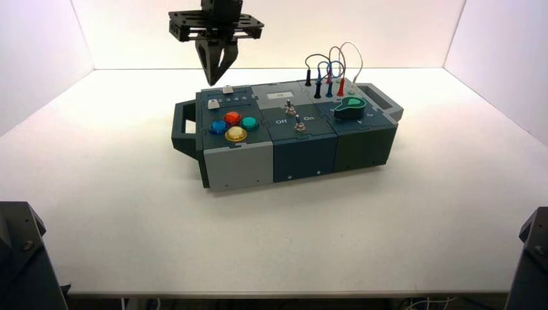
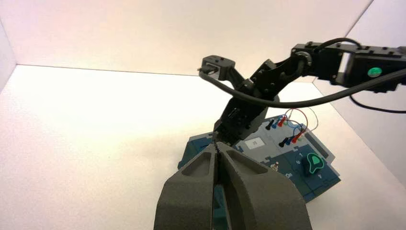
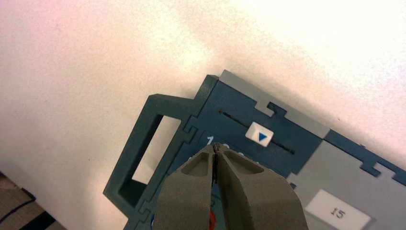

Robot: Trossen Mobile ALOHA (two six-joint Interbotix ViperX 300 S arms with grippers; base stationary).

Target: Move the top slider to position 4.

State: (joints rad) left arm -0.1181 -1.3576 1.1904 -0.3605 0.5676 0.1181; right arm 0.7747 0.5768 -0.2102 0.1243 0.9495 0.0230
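The top slider is a small white knob in a slot along the back edge of the box's left block. In the right wrist view the top slider bears a blue triangle and sits about midway along its dark slot. My right gripper hangs shut and empty just above the box's back left corner, a little to the left of the knob. Its shut fingers cover most of the digit row in the right wrist view, but position 4 is visible in the high view. My left gripper is shut and empty, held back from the box.
The box stands mid-table with a handle at its left end. A second white slider knob, several coloured buttons, two toggle switches, a green knob and plugged wires are on top.
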